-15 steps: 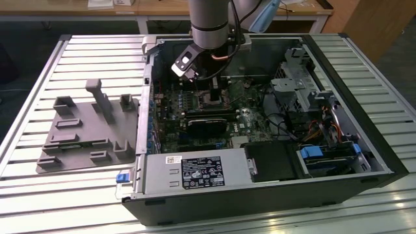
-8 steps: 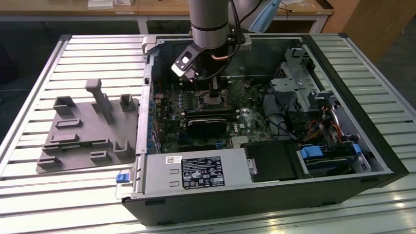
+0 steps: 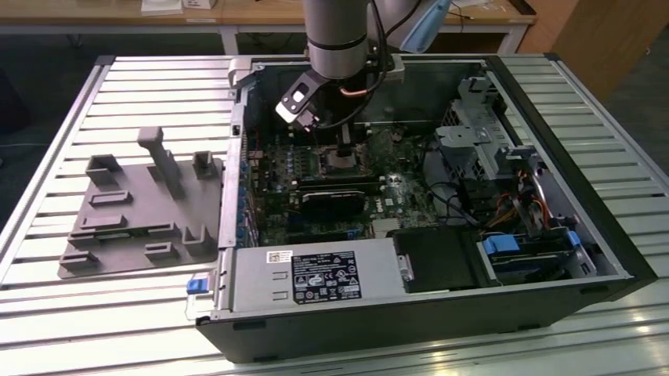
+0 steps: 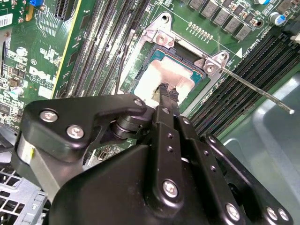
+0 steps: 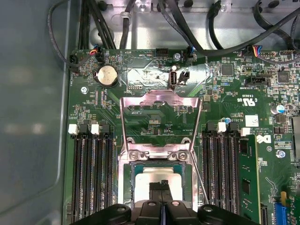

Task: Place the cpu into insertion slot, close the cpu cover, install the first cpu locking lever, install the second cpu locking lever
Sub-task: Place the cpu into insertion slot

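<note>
The jaws are pressed together with nothing between them. The gripper points tip-down at the silver top of the cpu, touching it or just above it. The cpu lies seated in the insertion slot. The cpu cover is swung open, lying back beyond the slot. A thin locking lever angles away from the slot, over the memory slots.

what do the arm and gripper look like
The arm is a silver-grey tube with a dark band, a light blue joint cap and a black cable alongside. The gripper is matte black, jointed links studded with silver screws.
</note>
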Available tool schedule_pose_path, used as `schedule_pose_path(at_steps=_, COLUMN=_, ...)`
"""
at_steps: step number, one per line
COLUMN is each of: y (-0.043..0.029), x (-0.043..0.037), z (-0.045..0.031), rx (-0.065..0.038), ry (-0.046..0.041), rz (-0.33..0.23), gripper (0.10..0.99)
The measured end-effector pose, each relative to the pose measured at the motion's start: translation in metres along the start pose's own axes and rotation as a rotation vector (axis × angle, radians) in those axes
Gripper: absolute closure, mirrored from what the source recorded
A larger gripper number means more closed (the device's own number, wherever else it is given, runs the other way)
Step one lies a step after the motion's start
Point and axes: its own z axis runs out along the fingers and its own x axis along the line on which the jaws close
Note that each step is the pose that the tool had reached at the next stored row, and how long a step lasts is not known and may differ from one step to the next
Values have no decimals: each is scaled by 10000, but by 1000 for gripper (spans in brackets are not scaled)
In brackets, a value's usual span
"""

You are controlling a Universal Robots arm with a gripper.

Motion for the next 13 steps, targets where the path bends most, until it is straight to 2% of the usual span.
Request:
schedule_pose_path(at_steps=1, y=5, x=0, z=1, rx=104, ry=-2, rz=-1, gripper=984)
schedule_pose_path(at_steps=3, y=12, x=0, z=4, rx=390, ry=-7, rz=3, gripper=984)
schedule_pose_path(at_steps=4, y=14, x=0, z=4, rx=448, ry=-10, rz=3, gripper=984)
schedule_pose_path(at_steps=9, y=15, x=0, z=5, rx=465, ry=-8, rz=3, gripper=984)
schedule_pose_path(at_steps=13, y=59, x=1, z=11, rx=465, ry=4, rz=-128, gripper=984)
